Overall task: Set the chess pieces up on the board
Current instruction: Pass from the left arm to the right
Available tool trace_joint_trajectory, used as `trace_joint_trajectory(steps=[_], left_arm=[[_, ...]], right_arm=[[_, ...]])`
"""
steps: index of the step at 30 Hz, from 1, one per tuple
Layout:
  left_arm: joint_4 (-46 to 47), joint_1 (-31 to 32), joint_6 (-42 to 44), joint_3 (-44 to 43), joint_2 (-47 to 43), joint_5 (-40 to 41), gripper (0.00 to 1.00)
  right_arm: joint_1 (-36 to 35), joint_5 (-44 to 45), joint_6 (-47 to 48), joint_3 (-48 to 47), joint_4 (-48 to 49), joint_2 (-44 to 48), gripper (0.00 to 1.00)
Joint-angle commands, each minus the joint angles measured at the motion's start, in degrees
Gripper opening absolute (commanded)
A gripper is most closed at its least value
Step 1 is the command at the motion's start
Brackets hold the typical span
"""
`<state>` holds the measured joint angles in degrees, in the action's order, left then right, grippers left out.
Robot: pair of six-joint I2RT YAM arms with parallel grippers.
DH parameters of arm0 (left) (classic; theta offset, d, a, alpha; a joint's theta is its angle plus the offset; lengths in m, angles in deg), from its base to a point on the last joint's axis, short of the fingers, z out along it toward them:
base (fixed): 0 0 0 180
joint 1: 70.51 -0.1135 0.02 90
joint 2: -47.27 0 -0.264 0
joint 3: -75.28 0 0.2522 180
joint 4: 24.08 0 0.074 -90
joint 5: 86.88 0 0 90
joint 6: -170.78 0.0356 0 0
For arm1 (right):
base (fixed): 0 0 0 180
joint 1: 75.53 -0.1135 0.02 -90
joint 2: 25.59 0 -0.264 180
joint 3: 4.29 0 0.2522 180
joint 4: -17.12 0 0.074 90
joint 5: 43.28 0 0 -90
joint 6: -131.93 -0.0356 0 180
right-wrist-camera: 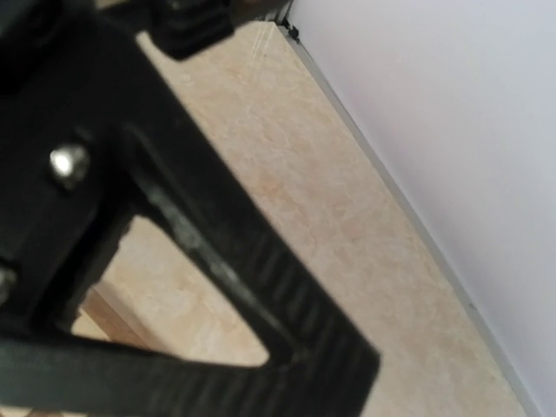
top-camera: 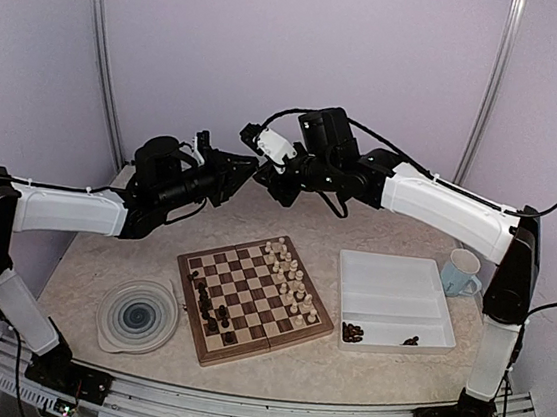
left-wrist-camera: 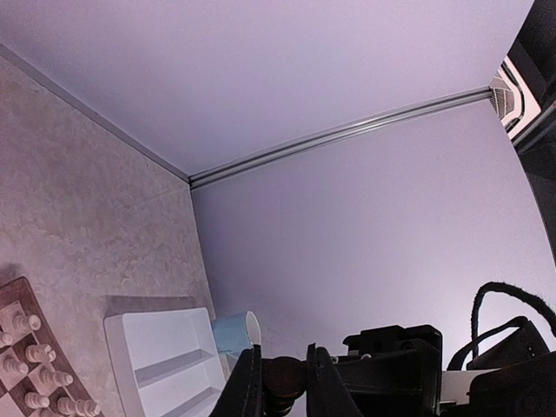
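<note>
- Two arms hang raised over the far part of the table, tips close together.
- Left gripper [left-wrist-camera: 283, 363] pinches a dark chess piece [left-wrist-camera: 282, 384] between closed fingers.
- Right gripper [top-camera: 281, 186]: cannot tell if open or closed.
- Board [top-camera: 249, 288] carries pale pieces [top-camera: 291, 275] on its right side and dark pieces [top-camera: 215, 310] on its left.
- White tray [top-camera: 394, 297] holds a few spare dark pieces [top-camera: 352, 332].

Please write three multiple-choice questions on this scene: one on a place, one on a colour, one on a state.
1. The plate lies: A) left of the board; B) in the tray; C) on the board.
2. The pieces in the tray are: A) cream; B) dark; C) red.
3. The left end effector is: A) open; B) shut, empty; C) shut on a dark piece.
1A: top view shows it beside the board's left edge. 2B: all look dark. 3C: wrist view shows it between the fingers.
</note>
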<state>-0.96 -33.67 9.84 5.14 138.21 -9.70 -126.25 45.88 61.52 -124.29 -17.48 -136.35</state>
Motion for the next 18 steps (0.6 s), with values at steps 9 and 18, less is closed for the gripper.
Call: trace_joint_trajectory(steps=[9,18], left_arm=[[-2.94,0.0,0.58,1.41,0.83,-1.6,0.24],[-31.17,-9.82,24.27,-6.53,-4.81,0.58,0.5]], right_arm=[[2.36,-1.81,-1.65,-2.5,1.82,3.58,0.07],[1.4,-9.21,8.58,0.79,-11.09,2.04,0.05]])
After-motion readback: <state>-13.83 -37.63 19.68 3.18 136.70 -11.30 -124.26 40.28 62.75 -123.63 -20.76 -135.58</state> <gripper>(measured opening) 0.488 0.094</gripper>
